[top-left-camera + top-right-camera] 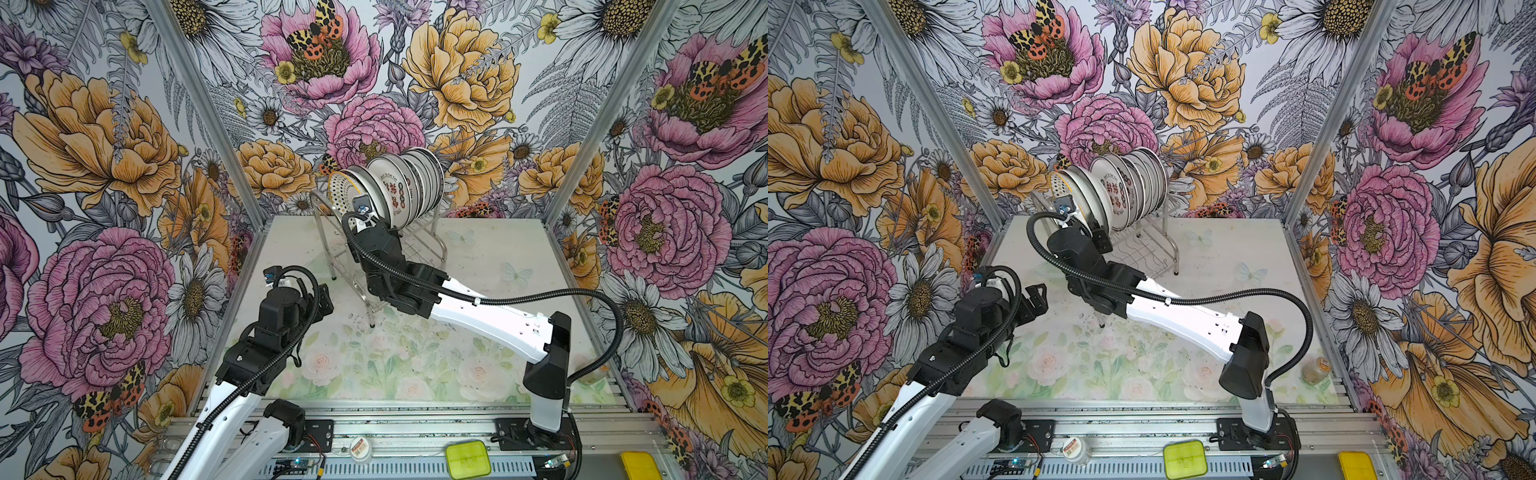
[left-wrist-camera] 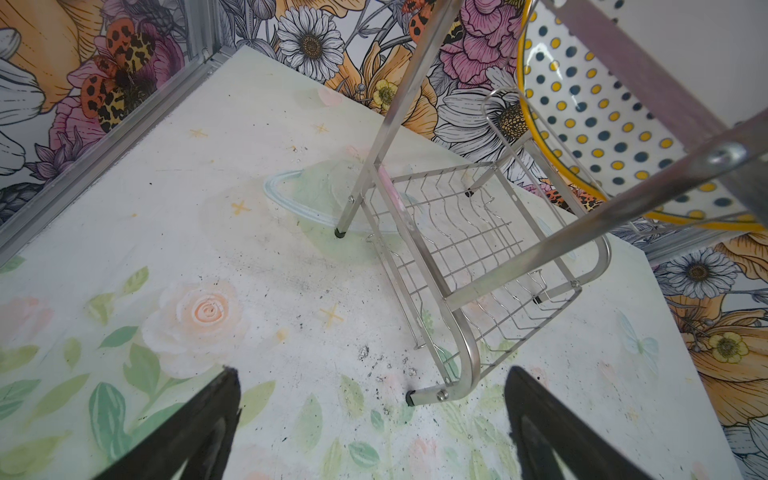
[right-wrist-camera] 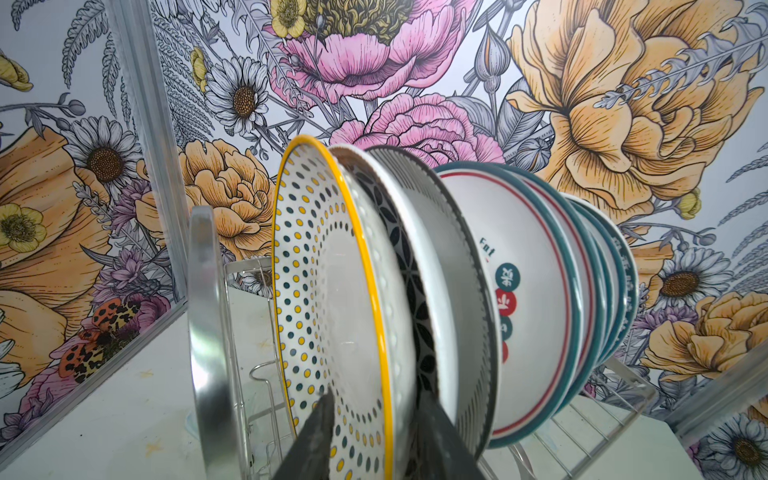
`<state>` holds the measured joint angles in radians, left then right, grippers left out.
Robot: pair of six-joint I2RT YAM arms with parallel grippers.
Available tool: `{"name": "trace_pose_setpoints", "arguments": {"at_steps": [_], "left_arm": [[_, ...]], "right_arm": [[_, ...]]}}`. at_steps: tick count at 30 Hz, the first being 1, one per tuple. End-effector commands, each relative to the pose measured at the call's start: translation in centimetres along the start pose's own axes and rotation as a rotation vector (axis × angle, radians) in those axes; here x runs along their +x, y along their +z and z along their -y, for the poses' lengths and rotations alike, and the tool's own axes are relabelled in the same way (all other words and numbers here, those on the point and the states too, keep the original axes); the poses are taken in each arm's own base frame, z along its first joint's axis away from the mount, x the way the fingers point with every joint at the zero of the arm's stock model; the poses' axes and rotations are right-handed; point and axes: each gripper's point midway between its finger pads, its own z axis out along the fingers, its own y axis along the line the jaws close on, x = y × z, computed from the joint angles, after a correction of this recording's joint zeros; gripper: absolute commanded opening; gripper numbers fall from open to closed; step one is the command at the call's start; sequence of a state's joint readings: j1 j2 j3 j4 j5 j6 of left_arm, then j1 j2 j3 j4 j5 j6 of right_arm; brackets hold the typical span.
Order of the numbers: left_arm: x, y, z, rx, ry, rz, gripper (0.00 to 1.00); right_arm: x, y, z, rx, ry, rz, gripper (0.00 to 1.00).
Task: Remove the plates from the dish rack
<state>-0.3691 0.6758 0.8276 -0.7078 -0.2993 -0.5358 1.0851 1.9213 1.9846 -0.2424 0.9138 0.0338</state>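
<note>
The dish rack [image 1: 437, 232] [image 1: 1173, 249] stands at the back of the table with several plates [image 1: 399, 187] [image 1: 1125, 183] upright in its upper tier. The leftmost is a dotted plate with a yellow rim [image 1: 337, 187] [image 1: 1057, 183] [image 3: 324, 291] [image 2: 602, 116]. My right gripper [image 3: 376, 399] [image 1: 365, 216] straddles its lower rim. One finger lies on the dotted face, the other behind it against a black-lattice plate [image 3: 415, 299]. My left gripper [image 2: 372, 372] [image 1: 324, 296] [image 1: 1036, 295] hangs open over the table, near the rack's front foot [image 2: 411, 398].
The rack's lower wire shelf [image 2: 457, 249] holds nothing. Floral walls with metal posts close in the table on three sides. A small jar [image 1: 1316, 370] stands at the table's right edge. A green box [image 1: 467, 459] and a round tin [image 1: 360, 449] lie on the front rail.
</note>
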Motion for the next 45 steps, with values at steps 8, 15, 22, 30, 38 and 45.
{"name": "trace_pose_setpoints", "arguments": {"at_steps": [8, 15, 22, 30, 38, 45], "left_arm": [[0.0, 0.0, -0.1, 0.003, -0.011, -0.007, 0.99], [0.1, 0.1, -0.1, 0.001, -0.01, -0.011, 0.99], [0.2, 0.2, -0.1, 0.005, -0.01, -0.017, 0.99], [0.1, 0.2, 0.0, 0.007, -0.008, -0.018, 0.99], [0.2, 0.4, -0.1, 0.0, -0.01, -0.022, 0.99], [0.2, 0.7, -0.1, -0.005, -0.011, -0.029, 0.99]], "right_arm": [[2.4, 1.4, -1.5, -0.024, -0.027, -0.038, 0.36], [2.4, 1.6, -1.5, -0.022, -0.032, -0.03, 0.32], [1.4, 2.6, -0.5, -0.001, -0.001, -0.003, 0.24], [1.0, 3.3, -0.3, 0.013, 0.0, 0.016, 0.12], [1.1, 3.2, -0.5, 0.009, -0.001, 0.018, 0.01], [-0.2, 2.5, -0.1, 0.005, -0.001, 0.042, 0.0]]}}
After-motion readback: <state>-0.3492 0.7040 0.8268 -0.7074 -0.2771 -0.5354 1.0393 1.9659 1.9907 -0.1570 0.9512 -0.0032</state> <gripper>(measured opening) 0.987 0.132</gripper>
